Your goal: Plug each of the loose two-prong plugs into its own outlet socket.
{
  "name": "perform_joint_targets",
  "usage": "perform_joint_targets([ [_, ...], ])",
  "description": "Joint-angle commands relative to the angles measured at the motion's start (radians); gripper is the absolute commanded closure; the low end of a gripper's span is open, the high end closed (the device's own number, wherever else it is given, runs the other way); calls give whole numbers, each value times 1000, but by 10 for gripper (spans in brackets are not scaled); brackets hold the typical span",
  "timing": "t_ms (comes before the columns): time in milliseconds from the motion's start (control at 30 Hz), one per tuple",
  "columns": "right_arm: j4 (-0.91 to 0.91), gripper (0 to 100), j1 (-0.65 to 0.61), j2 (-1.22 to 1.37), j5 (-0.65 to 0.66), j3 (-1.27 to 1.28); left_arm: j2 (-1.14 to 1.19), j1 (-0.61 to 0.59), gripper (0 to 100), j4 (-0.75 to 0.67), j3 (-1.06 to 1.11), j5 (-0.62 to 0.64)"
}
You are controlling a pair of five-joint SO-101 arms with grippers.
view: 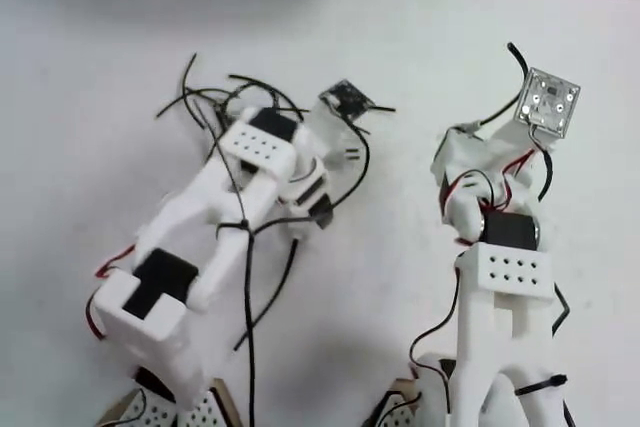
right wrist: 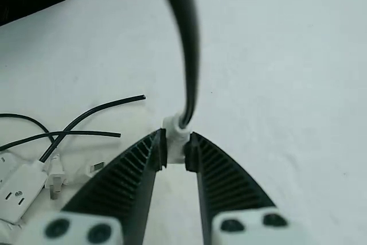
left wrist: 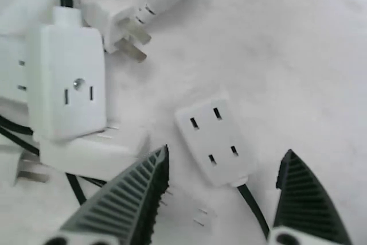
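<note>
Now, our right gripper (right wrist: 175,142) pinching the white black-corded plug (right wrist: 174,125), we should close our spread left gripper (left wrist: 225,153) — squarely — on the white two-outlet socket block (left wrist: 213,140).

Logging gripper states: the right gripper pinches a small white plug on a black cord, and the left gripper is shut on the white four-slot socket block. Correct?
No: the left wrist view shows the left gripper open, not clamping the white four-slot socket block. The rest holds.

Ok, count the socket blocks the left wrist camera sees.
2: three-slot socket block beside a loose plug; four-slot socket block lying apart. Others may be hidden.
</note>
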Motion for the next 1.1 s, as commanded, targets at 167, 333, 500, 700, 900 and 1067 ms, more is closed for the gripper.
perform_joint_targets([
  [167, -16, 981, -10, -19, 2, -26, -48, 4, 699, -198, 138, 2],
  [333, -16, 981, -10, -19, 2, -26, -48, 10, 758, -285, 187, 54],
  [500, -16, 981, -10, -19, 2, -26, -48, 54, 883, -315, 204, -89],
  [700, -16, 981, -10, -19, 2, -26, -58, 124, 883, -255, 198, -279],
  [900, -16, 981, -10, -19, 3, -26, -59, 119, 771, -238, 198, -261],
  [1067, -16, 981, -12, -19, 3, -26, -70, 117, 682, -169, 157, -112],
])
